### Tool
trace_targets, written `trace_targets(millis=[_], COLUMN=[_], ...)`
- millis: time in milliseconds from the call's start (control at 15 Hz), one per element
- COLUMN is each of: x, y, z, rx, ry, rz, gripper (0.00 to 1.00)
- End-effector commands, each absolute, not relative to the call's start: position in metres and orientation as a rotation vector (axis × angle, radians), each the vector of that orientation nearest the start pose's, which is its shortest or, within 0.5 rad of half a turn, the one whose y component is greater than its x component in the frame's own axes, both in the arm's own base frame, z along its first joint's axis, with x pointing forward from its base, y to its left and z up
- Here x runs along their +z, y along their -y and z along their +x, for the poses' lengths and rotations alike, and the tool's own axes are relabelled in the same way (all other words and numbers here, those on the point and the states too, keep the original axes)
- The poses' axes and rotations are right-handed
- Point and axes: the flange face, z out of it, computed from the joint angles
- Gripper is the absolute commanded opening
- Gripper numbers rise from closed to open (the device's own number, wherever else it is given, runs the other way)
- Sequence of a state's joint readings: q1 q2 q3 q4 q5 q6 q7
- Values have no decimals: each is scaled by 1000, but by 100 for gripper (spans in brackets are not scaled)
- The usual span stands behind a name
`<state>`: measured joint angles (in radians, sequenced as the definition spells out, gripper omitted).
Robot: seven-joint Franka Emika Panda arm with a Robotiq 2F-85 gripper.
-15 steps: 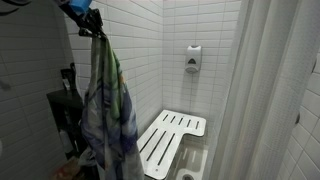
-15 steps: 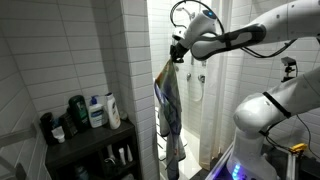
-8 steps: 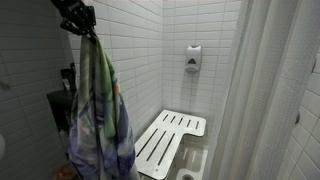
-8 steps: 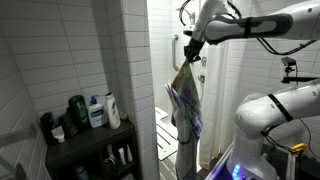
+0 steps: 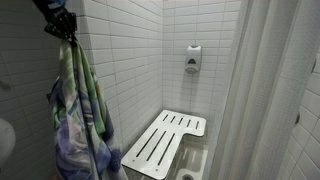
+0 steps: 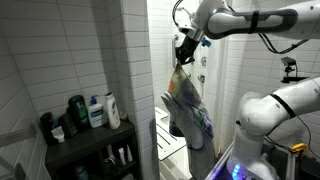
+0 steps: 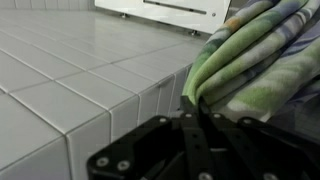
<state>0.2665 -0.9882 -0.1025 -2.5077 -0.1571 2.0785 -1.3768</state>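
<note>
A multicoloured towel (image 5: 78,120) in green, blue and white hangs in long folds from my gripper (image 5: 58,28), which is shut on its top edge. In an exterior view the same towel (image 6: 189,108) dangles below the gripper (image 6: 183,52) beside the tiled wall corner, at the shower's opening. In the wrist view the black fingers (image 7: 190,128) are pressed together on the green and white cloth (image 7: 258,55), next to the white tiles.
A white slatted shower seat (image 5: 164,143) is fixed low on the tiled wall. A soap dispenser (image 5: 193,58) is mounted higher up. A dark shelf with several bottles (image 6: 90,112) stands outside the shower. A white curtain (image 5: 270,100) hangs at one side.
The gripper has carried the towel sideways out from the shower's inside toward its opening, and slightly lower. The cloth swings below it. The grip has stayed shut.
</note>
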Motion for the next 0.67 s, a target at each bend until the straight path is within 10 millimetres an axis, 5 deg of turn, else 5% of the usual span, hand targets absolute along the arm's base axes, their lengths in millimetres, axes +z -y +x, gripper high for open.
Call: trace_targets(millis=[0, 600], x=[617, 590], y=[-62, -137], z=[326, 359], rx=[683, 678], ry=[-2074, -2280], rz=[1816, 1639], gripper=[2, 2])
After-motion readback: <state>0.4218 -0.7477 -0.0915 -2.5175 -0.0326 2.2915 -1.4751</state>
